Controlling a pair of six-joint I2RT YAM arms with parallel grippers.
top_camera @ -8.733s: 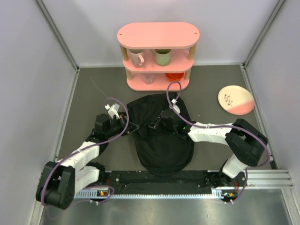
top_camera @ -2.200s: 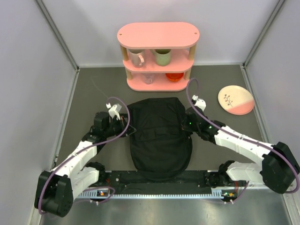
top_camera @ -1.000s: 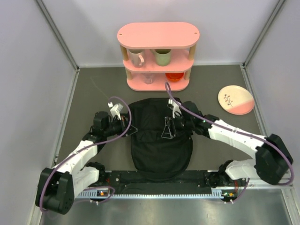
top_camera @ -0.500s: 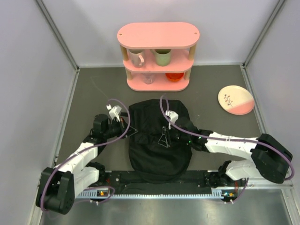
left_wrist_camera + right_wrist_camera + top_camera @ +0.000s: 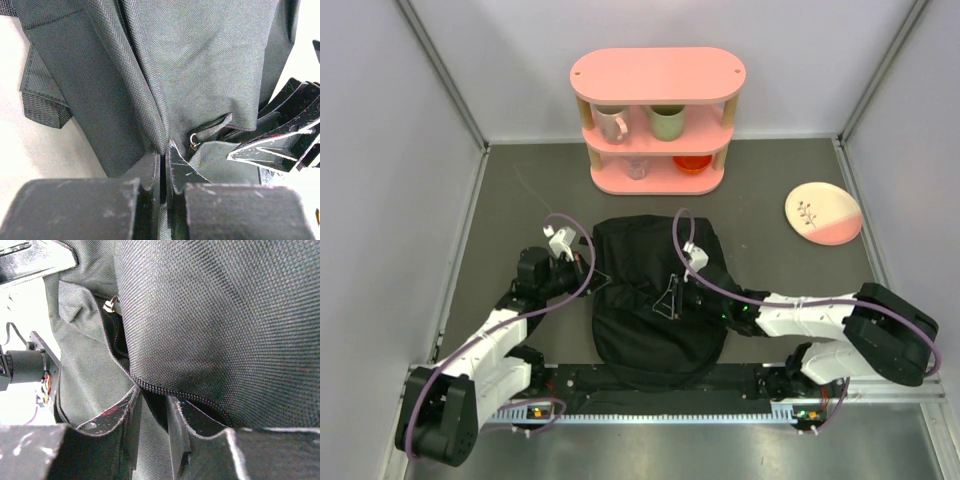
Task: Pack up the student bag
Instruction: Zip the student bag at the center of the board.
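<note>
left claw (image 5: 162,152): closed, pinching student bag (image 5: 640,340) fabric at its left edge
right claw (image 5: 153,396): slightly open and widening, at the bag's zipper edge, mid-frame

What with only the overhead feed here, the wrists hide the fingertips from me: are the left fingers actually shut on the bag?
Observer: Yes. In the left wrist view the left fingers are shut on a fold of the student bag.
Operator: Any zipper pull near them?
Observer: A small metal zipper pull hangs close beside those fingertips, not gripped.
Operator: And the right side?
Observer: In the right wrist view the right fingers are slightly apart at the toothed zipper edge of the bag's opening.
</note>
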